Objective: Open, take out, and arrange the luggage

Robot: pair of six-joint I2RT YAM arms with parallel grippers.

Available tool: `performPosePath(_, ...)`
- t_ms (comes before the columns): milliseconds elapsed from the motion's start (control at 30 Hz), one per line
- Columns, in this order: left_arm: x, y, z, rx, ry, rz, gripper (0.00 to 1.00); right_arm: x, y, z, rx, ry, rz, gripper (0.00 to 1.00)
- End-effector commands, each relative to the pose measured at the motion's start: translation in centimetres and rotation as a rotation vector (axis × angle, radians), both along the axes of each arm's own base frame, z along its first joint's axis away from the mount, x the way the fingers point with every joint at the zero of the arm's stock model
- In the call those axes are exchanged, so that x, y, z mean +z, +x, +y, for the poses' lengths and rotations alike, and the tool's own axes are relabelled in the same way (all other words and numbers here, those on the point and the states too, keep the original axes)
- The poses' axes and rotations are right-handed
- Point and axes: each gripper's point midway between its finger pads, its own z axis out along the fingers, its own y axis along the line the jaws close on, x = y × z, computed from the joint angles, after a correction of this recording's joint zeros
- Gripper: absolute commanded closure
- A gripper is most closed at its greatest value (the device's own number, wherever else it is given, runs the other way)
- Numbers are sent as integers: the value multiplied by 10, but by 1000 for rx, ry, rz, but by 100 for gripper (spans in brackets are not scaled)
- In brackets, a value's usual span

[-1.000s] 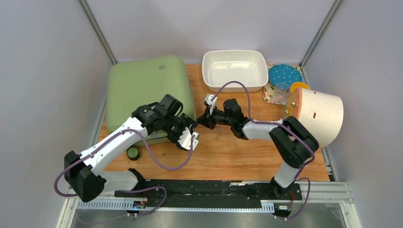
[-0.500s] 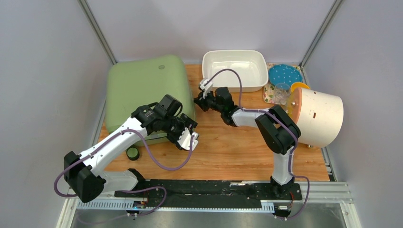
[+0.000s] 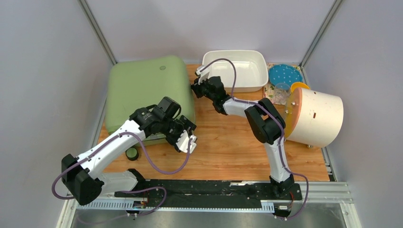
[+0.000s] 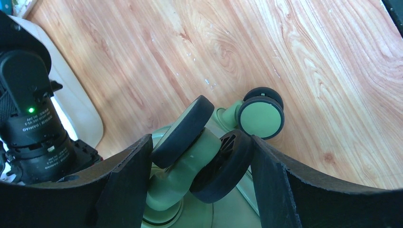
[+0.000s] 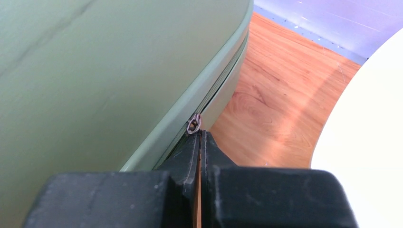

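The sage-green luggage (image 3: 142, 90) lies flat and closed at the back left of the wooden table. My left gripper (image 3: 187, 142) is at its near right corner. In the left wrist view the gripper (image 4: 202, 147) is shut on a black-and-green twin wheel (image 4: 190, 137) of the luggage, and a second wheel (image 4: 260, 116) shows beyond it. My right gripper (image 3: 195, 88) is at the luggage's right edge near the back. In the right wrist view this gripper (image 5: 200, 135) is shut on the small metal zipper pull (image 5: 194, 124) at the seam of the luggage (image 5: 95, 71).
A white tub (image 3: 234, 70) stands close behind the right gripper and shows in the right wrist view (image 5: 366, 142). A cream cylinder with an orange end (image 3: 317, 116) lies at the right, with a blue disc (image 3: 285, 74) and a clear cup (image 3: 282, 91) behind it. A small round black-and-green piece (image 3: 133, 153) lies near the front left.
My right gripper has moved along the luggage's right edge towards the back, with its fingers shut. The left gripper has stayed at the wheel.
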Motion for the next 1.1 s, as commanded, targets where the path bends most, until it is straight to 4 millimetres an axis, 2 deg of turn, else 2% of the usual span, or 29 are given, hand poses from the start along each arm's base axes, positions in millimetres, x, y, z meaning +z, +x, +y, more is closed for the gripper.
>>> performPosePath(0, -41, -102, 43, -39, 198, 448, 53, 67, 26, 3, -51, 135, -98, 100)
performPosePath(33, -38, -100, 40, -13, 189, 452, 44, 75, 22, 3, -35, 138, -106, 95)
performPosePath(100, -26, -89, 31, 14, 149, 413, 27, 68, 11, -3, -20, 118, -78, 87)
performPosePath(133, -20, -85, 28, 49, 136, 412, 24, 83, 6, -8, -18, 130, -89, 90)
performPosePath(167, -13, -78, 22, 66, 111, 391, 23, 71, -1, -15, -21, 113, -60, 91)
performPosePath(200, 4, -71, 15, 79, 67, 360, 19, 70, -7, -17, -2, 109, -47, 82)
performPosePath(233, 15, -68, 11, 119, 44, 369, 18, 82, -14, -21, 21, 111, -52, 74)
performPosePath(267, 25, -63, 6, 146, 20, 362, 17, 73, -18, -28, 30, 84, -4, 68)
performPosePath(300, 49, -55, -2, 163, -30, 333, 16, 66, -25, -33, 47, 70, 28, 54)
performPosePath(333, 60, -53, -5, 213, -53, 355, 16, 76, -32, -39, 55, 73, 36, 48)
performPosePath(400, 88, -39, -13, 280, -135, 307, 15, 61, -42, -53, 66, 39, 116, 41)
performPosePath(433, 96, -33, -15, 394, -174, 344, 16, 71, -51, -56, 97, 45, 117, 41)
performPosePath(467, 111, -7, -18, 494, -257, 283, 15, 64, -56, -62, 112, 30, 152, 41)
performPosePath(533, 132, 11, -11, 682, -385, 348, 15, 66, -68, -63, 165, 20, 181, 41)
performPosePath(567, 145, 44, 3, 826, -485, 325, 14, 57, -75, -65, 178, -3, 231, 41)
performPosePath(633, 157, 72, 27, 1064, -615, 423, 14, 57, -87, -62, 243, -13, 253, 41)
performPosePath(667, 166, 108, 66, 1245, -714, 369, 15, 52, -93, -62, 261, -23, 278, 41)
performPosePath(733, 168, 137, 108, 1472, -818, 395, 17, 49, -100, -60, 307, -32, 288, 42)
performPosePath(767, 167, 156, 157, 1659, -867, 323, 18, 44, -105, -60, 320, -37, 317, 42)
performPosePath(800, 169, 171, 183, 1775, -887, 302, 22, 43, -106, -60, 341, -57, 300, 43)
performPosePath(833, 167, 178, 209, 1905, -925, 314, 24, 36, -108, -61, 352, -77, 315, 43)
performPosePath(867, 152, 185, 261, 2095, -934, 309, 25, 33, -111, -61, 367, -93, 331, 44)
performPosePath(933, 154, 188, 305, 2243, -1019, 311, 27, 30, -113, -61, 396, -112, 321, 44)
performPosePath(967, 145, 186, 340, 2350, -1032, 268, 27, 30, -115, -61, 409, -120, 318, 44)
performPosePath(1033, 134, 187, 366, 2424, -1050, 230, 27, 28, -119, -60, 449, -141, 292, 44)
performPosePath(1067, 116, 186, 379, 2479, -1013, 231, 27, 26, -122, -59, 466, -152, 291, 45)
